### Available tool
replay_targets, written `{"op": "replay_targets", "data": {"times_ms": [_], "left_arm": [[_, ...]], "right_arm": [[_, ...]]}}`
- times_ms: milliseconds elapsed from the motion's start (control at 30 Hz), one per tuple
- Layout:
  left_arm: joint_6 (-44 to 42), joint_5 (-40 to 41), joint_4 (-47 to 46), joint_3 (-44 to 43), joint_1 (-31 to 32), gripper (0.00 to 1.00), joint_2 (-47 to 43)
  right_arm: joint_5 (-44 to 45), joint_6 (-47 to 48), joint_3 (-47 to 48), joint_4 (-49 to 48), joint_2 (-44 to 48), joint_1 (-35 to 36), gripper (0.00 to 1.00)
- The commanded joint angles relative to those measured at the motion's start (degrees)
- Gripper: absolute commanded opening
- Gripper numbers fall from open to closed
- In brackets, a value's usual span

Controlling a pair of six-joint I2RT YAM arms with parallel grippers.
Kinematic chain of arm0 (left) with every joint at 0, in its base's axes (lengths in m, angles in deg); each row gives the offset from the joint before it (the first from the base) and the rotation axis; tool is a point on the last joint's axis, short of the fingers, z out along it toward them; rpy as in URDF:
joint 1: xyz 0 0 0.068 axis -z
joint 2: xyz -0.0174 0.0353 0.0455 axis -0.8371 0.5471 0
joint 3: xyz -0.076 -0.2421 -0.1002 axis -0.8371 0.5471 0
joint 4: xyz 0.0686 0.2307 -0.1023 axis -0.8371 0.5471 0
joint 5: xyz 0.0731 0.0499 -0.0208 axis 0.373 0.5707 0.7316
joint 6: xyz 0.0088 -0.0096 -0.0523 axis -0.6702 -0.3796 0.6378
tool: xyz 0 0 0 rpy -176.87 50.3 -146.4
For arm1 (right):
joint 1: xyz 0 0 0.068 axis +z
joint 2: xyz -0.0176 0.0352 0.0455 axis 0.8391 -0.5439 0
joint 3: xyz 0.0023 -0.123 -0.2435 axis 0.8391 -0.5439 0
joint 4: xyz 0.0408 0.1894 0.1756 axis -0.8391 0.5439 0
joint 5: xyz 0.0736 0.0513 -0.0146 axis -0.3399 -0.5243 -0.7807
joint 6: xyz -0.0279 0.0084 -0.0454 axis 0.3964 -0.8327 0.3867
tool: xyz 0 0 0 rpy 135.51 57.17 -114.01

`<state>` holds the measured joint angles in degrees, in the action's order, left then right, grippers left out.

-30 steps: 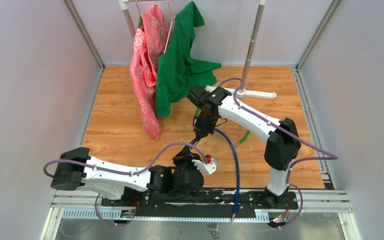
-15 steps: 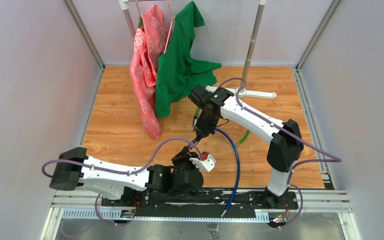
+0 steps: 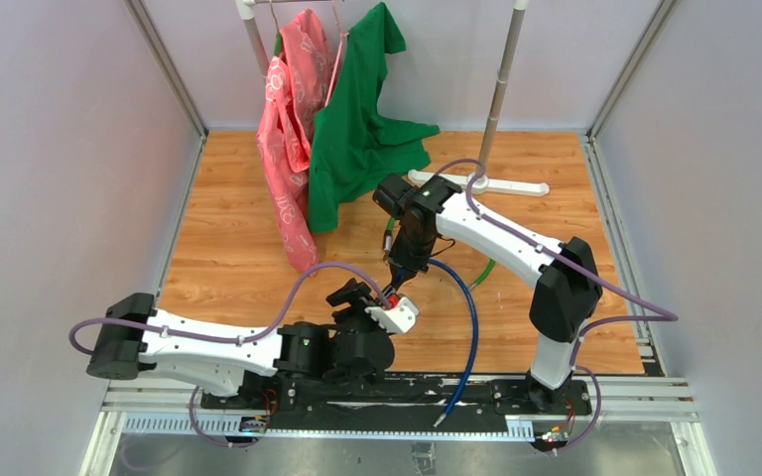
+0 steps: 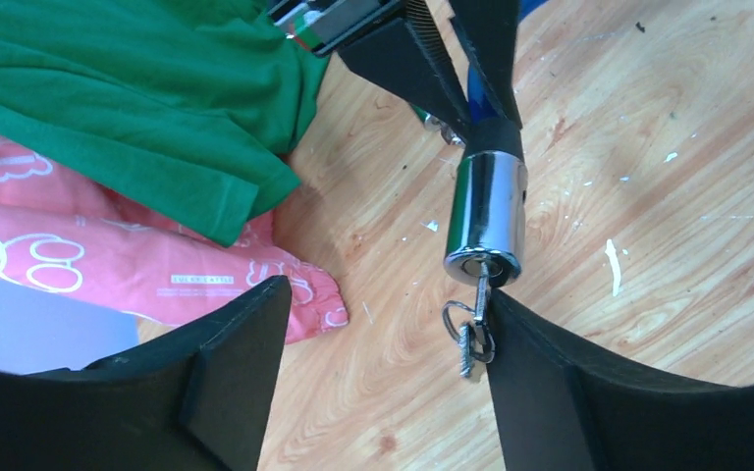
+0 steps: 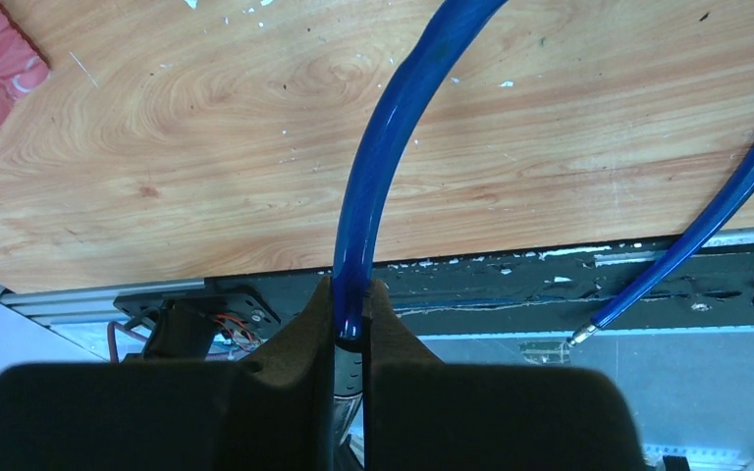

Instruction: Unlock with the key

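Two grippers, one small key

Right gripper [image 5: 350, 285] pinches the stiff, springy blue cable [image 5: 373, 167], hanging the lock barrel [image 4: 486, 211] over the near middle of the table [image 3: 228, 248]. Left gripper [image 4: 388, 289] gapes wide, empty, around the seated key [image 4: 480, 285]. Thin, hard, slippery metal: probably best pinched across its flat head.

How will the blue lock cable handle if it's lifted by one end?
The blue plastic-coated cable is probably springy, not limp: it holds a smooth arc. Its glossy coating may slip in the right hand. The chrome lock cylinder likely makes that end heavy.
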<state>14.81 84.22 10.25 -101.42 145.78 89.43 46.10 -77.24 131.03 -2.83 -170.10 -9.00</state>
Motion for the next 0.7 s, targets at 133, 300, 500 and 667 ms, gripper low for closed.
{"op": "replay_targets", "data": {"times_ms": [133,300,500,667], "left_arm": [[5.6,-0.2,6.2,-2.1,-1.2,0.97,-5.8],[9.1,-1.4,11.6,-5.5,-1.2,1.00,-7.6],[9.6,-5.4,15.2,-9.9,-1.2,1.00,-11.2],[7.9,-15.5,17.0,-12.1,-1.2,1.00,-15.1]], "right_arm": [[-1.7,2.4,-0.6,8.3,2.1,2.1,0.00],[-1.1,2.3,-0.5,8.3,2.6,2.1,0.00],[0.6,1.7,-0.7,8.3,3.7,2.1,0.00],[1.3,1.6,0.4,8.7,3.9,2.0,0.00]]}}
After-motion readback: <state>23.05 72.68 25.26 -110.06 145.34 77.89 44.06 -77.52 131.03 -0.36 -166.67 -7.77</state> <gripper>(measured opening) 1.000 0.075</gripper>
